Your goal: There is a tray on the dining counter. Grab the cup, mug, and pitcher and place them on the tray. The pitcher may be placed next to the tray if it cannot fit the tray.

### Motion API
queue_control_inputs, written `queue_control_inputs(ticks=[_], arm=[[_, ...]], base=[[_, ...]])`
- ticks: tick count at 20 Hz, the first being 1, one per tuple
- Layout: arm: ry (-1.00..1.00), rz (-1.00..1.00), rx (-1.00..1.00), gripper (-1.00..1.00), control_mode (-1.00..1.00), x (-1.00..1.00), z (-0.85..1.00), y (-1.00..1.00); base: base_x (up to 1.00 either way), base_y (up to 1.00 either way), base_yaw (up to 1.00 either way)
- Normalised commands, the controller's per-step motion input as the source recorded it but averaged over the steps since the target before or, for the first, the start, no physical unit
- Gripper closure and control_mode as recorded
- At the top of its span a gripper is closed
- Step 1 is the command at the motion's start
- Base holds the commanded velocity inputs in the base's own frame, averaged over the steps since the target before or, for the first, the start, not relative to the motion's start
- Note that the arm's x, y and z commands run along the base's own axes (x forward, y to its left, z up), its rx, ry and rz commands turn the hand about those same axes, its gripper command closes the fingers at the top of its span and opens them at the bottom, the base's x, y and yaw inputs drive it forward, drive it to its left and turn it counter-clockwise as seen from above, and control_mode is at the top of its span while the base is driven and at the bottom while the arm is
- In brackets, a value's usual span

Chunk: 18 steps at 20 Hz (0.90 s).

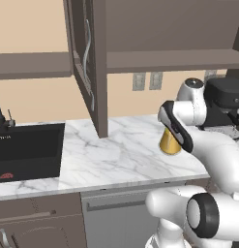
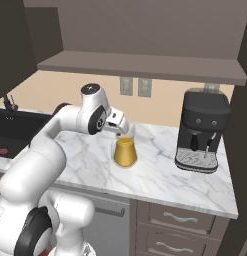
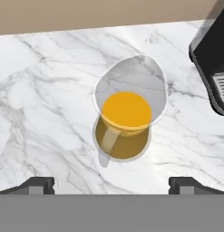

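While spread wide, gripper [image 3: 111,183] above pitcher [image 3: 124,127], marble worktop [image 3: 45,113].

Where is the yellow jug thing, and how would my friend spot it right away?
Find the white marble worktop under the wall shelf, with the black coffee machine standing on its right side. Left of that machine, right under the robot's open gripper, stands the pitcher. It is the amber-yellow cone with a wide base and clear narrow top.

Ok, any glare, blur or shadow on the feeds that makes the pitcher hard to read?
Hand view: pitcher sharp, its clear top drawn as a pale see-through ring, faint shadow beneath. Right base view: pitcher evenly lit, no glare, top partly behind the gripper. Left base view: arm hides most of it.
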Motion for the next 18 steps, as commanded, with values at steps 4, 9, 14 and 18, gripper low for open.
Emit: queue_control_inputs(ticks=[4,9,14,18], arm=[[0.00,-0.10,0.07,-1.00,-1.00,0.10,-0.49,0.06],[0.00,-0.15,0.01,-1.00,-1.00,0.12,-0.33,0.09],[0.00,-0.14,0.00,-1.00,-1.00,0.13,-0.17,0.00],[0.00,-0.10,0.00,-1.00,-1.00,0.18,-0.13,0.00]], base=[[0.00,0.00,0.00],[0.00,0.00,0.00],[0.00,0.00,0.00],[0.00,0.00,0.00]])
